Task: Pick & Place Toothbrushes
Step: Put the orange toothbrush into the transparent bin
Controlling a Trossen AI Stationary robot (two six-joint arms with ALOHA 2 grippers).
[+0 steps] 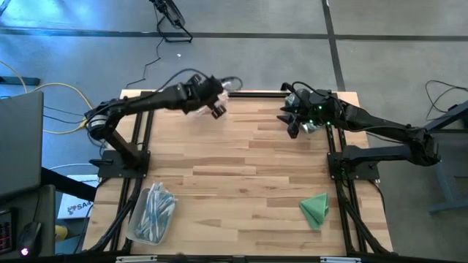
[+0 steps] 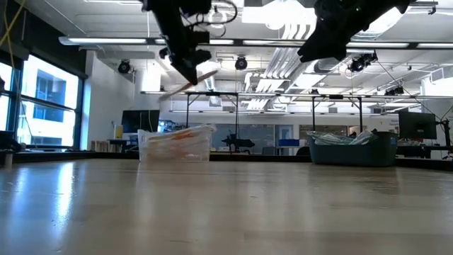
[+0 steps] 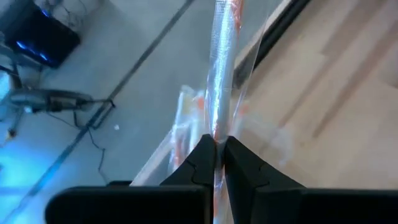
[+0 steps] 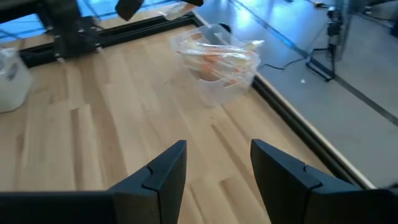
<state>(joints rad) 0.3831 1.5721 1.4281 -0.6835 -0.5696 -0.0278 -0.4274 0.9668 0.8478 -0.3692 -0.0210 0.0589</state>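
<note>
My left gripper (image 1: 217,109) hangs high near the table's far edge, shut on one toothbrush (image 3: 222,74), a clear-wrapped stick with orange accents. The low view shows it as a pale slanting stick (image 2: 200,75) under the gripper (image 2: 192,67). Just past it, at the far edge, stands a clear bin (image 4: 217,59) of orange toothbrushes (image 2: 177,144). My right gripper (image 4: 217,165) waits open and holds nothing, raised at the far right (image 1: 294,123). My left gripper pinches the wrapped toothbrush (image 3: 217,134) between its two fingertips (image 3: 200,158). The stick lies across the fingers and sticks out on both sides of them. The gripper slants down toward the far edge. The toothbrush is lifted clear of the table, tilted.
A second clear bin (image 1: 152,213) with bluish toothbrushes sits at the near left. A folded green cloth (image 1: 316,208) lies at the near right. A dark bin (image 2: 352,149) holding more toothbrushes stands at the far right. The middle of the wooden table (image 1: 241,168) is bare.
</note>
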